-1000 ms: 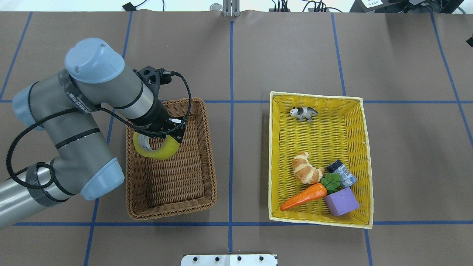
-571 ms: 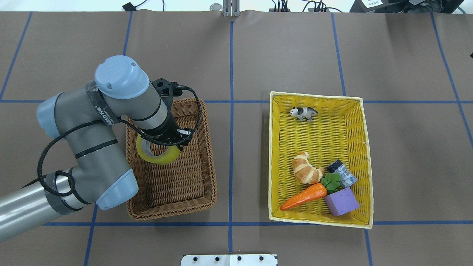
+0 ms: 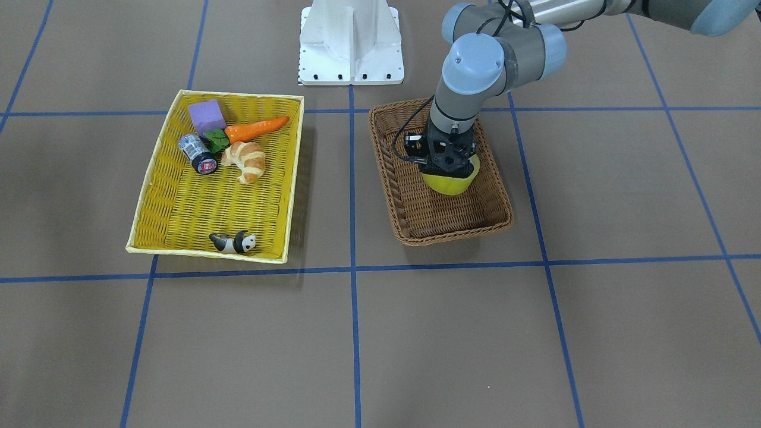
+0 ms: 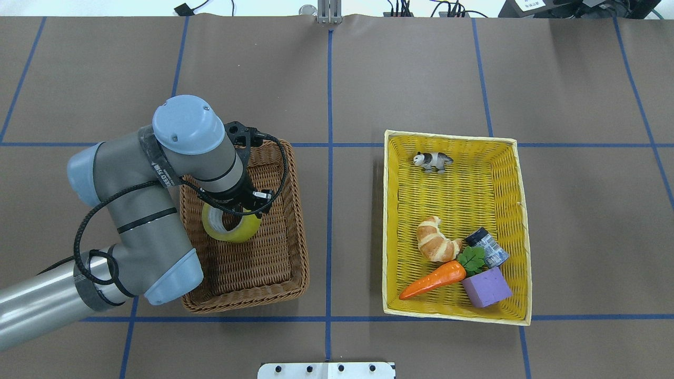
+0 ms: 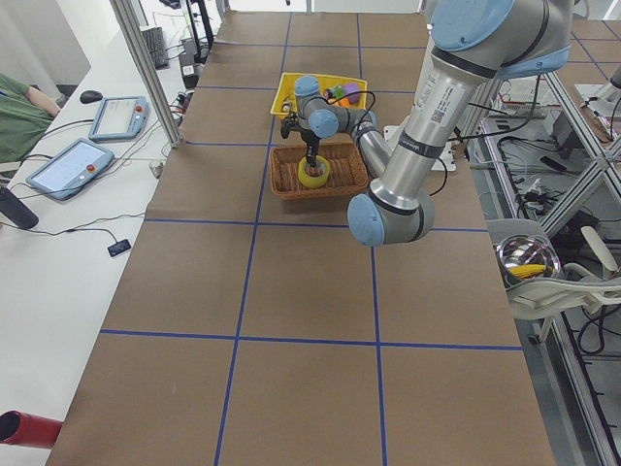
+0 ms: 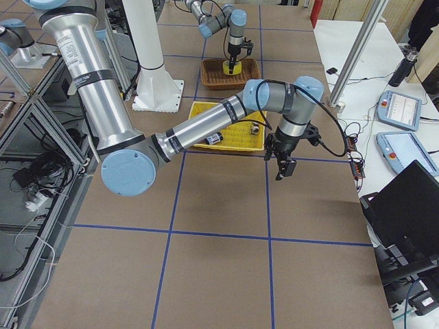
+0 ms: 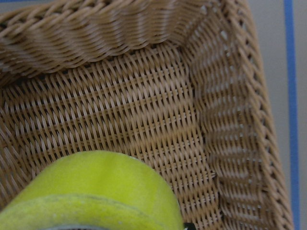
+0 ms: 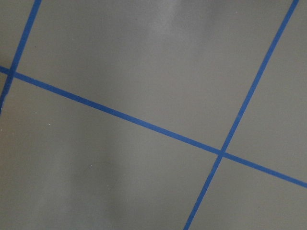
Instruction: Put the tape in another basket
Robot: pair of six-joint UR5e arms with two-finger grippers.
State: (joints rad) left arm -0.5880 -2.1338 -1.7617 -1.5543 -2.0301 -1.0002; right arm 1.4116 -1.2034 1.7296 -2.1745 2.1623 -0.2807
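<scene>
The tape [image 4: 232, 227], a yellowish ring with a white printed core, hangs inside the brown wicker basket [image 4: 296, 263] near its far half. My left gripper [image 4: 244, 207] points down into the basket and is opening on the tape's upper rim. In the front-facing view the gripper [image 3: 447, 161] sits on top of the tape [image 3: 450, 181], low between the basket walls [image 3: 452, 230]. The left wrist view shows the tape [image 7: 91, 191] just above the woven floor. My right gripper [image 6: 282, 170] hovers over bare table beyond the yellow tray. It is open.
The yellow woven tray [image 4: 451, 139] lies to the right with a toy panda [image 4: 433, 160], croissant [image 4: 436, 241], carrot [image 4: 433, 279], purple block [image 4: 486, 287] and small jar [image 4: 488, 246]. The robot's white base [image 3: 351, 41] stands behind the baskets.
My left arm has moved down, carrying the tape deeper into the brown basket. The things in the yellow tray have not moved.
</scene>
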